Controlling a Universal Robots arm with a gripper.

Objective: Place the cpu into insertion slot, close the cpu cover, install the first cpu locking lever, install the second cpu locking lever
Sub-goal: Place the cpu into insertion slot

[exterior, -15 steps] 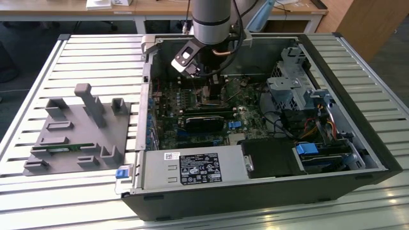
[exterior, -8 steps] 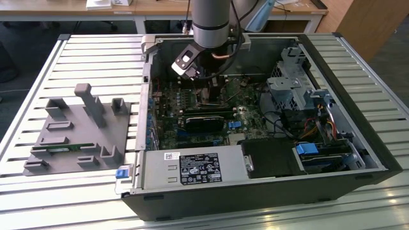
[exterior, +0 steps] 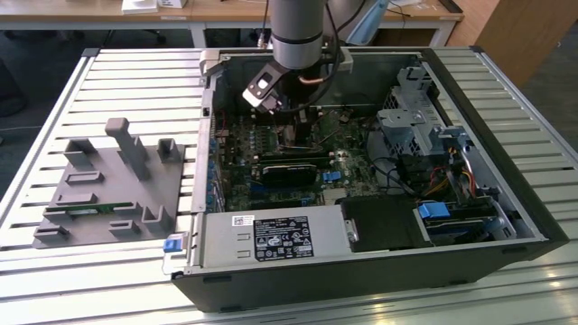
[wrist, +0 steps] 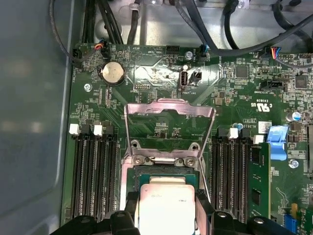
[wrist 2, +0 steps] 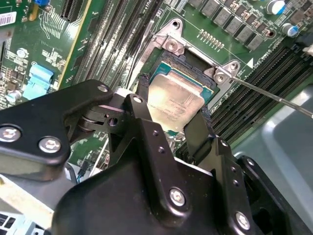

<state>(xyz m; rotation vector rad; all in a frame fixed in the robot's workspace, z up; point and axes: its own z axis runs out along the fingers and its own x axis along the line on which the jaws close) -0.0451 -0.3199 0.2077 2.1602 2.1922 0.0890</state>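
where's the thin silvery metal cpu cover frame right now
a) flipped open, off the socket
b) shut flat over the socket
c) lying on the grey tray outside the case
a: in the first wrist view the thin silvery metal cover frame stands flipped open, clear of the square black socket, while the end effector grips the silvery-tan square chip at the socket.

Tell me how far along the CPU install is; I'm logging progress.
Nothing looks finished. The gripper holds the cpu just over the insertion slot, not clearly seated. The cpu cover stands open and a lever rod is swung clear, so cover and both levers remain.
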